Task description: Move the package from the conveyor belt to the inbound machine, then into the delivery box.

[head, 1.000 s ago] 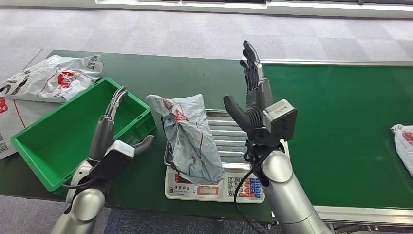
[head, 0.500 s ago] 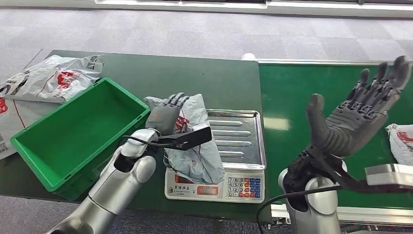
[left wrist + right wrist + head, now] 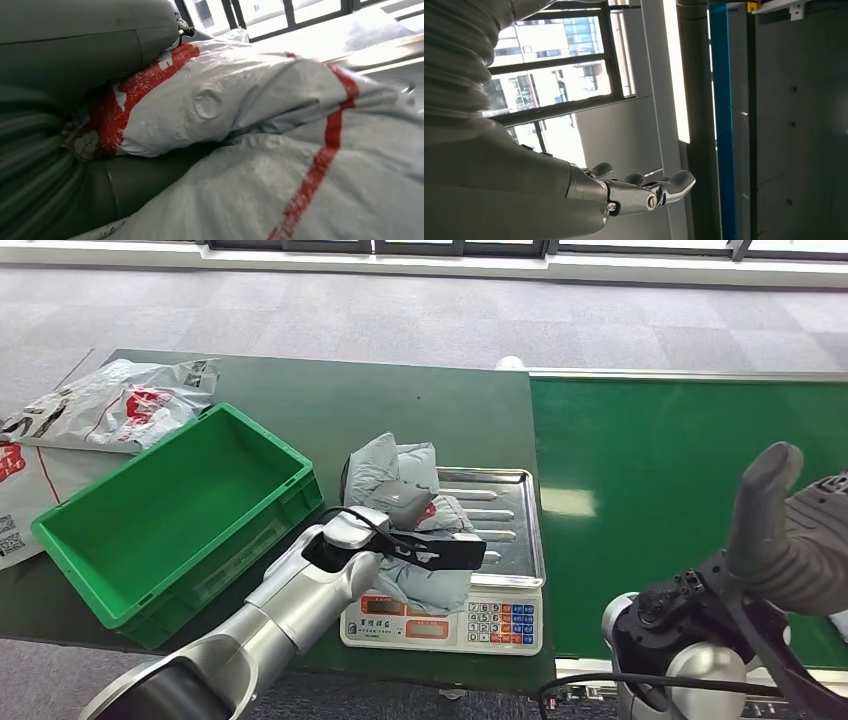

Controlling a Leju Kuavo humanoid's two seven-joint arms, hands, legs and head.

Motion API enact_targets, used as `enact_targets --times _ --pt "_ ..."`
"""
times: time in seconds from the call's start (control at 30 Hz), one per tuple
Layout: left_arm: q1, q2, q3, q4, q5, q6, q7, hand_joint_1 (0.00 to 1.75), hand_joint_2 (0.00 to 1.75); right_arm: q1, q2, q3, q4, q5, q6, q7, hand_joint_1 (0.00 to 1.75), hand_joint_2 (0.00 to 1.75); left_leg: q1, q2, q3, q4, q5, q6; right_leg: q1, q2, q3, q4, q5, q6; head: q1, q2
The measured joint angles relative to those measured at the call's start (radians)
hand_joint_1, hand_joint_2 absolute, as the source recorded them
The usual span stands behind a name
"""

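While gripped by left hand (image 3: 405,508), grey package (image 3: 410,530) on scale tray (image 3: 505,510), green crate (image 3: 165,510) alongside near table's front edge, right hand (image 3: 790,535) spread, holding nothing.

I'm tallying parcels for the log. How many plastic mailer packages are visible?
2 for certain: one on the scale, gripped by the left hand (package); one flat on the table beyond the green bin (mailer). The white material at the far left edge may be another.

Two flat printed mailer bags (image 3: 95,420) lie on the dark table (image 3: 300,390) (far-left corner).
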Motion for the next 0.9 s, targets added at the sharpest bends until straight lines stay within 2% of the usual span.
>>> enact_targets --times 0.1,0.2,0.33,0.43,0.5,0.67,0.83,0.87,0.9 --pt "0.022 -0.003 0.047 -0.051 0.129 0.145 -0.069 1.75 1.75 0.015 0.004 -0.005 -0.027 0.023 0.005 0.006 0.00 1.75 0.000 0.000 -0.003 0.000 0.003 0.000 0.000 -0.001 -0.003 0.001 0.002 -0.001 0.000 0.000" --pt "0.067 0.005 0.117 -0.203 0.279 0.319 -0.136 1.75 1.75 0.036 0.004 -0.014 -0.058 0.035 0.019 0.014 0.00 1.75 0.000 -0.001 -0.012 0.001 0.005 -0.001 0.000 0.000 -0.012 0.001 0.005 -0.001 0.000 0.000" --pt "0.092 0.023 0.172 -0.382 0.331 0.397 -0.143 1.75 1.75 0.051 0.004 -0.026 -0.083 0.042 0.028 0.018 0.00 1.75 0.000 0.000 -0.016 0.001 0.005 -0.001 0.000 0.002 -0.018 0.001 0.006 -0.001 0.000 0.000" --pt "0.107 0.037 0.210 -0.492 0.339 0.548 -0.164 1.75 1.75 0.054 0.005 -0.027 -0.088 0.049 0.033 0.026 0.00 1.75 0.000 0.001 -0.020 0.001 0.006 -0.002 0.000 0.003 -0.022 0.001 0.006 -0.001 0.000 0.000" --pt "0.098 0.052 0.252 -0.564 0.331 0.626 -0.136 1.75 1.75 0.055 0.005 -0.027 -0.088 0.058 0.039 0.035 0.00 1.75 0.000 0.001 -0.021 0.000 0.006 -0.002 0.001 0.003 -0.024 0.002 0.006 -0.001 0.000 0.000" --pt "0.048 0.088 0.375 -0.640 0.296 0.658 -0.078 1.75 1.75 0.055 0.005 -0.027 -0.083 0.069 0.043 0.046 0.00 1.75 0.002 0.000 -0.021 0.000 0.008 -0.004 0.002 0.000 -0.024 0.002 0.006 -0.002 0.000 0.000" --pt "0.036 0.102 0.424 -0.662 0.271 0.663 -0.064 1.75 1.75 0.055 0.005 -0.027 -0.078 0.069 0.045 0.050 0.00 1.75 0.002 0.000 -0.022 0.000 0.008 -0.004 0.001 0.001 -0.023 0.002 0.006 -0.003 0.000 0.000" --pt "0.034 0.104 0.431 -0.662 0.258 0.668 -0.047 1.63 1.75 0.055 0.005 -0.027 -0.077 0.069 0.048 0.053 0.00 1.75 0.001 0.000 -0.022 0.000 0.008 -0.004 0.001 0.001 -0.024 0.002 0.006 -0.003 0.000 0.000" --pt "0.030 0.108 0.440 -0.657 0.244 0.673 -0.027 1.20 1.75 0.055 0.005 -0.027 -0.076 0.070 0.053 0.058 0.00 1.75 0.001 0.000 -0.022 0.000 0.008 -0.004 0.001 0.001 -0.024 0.002 0.006 -0.003 0.000 0.000"
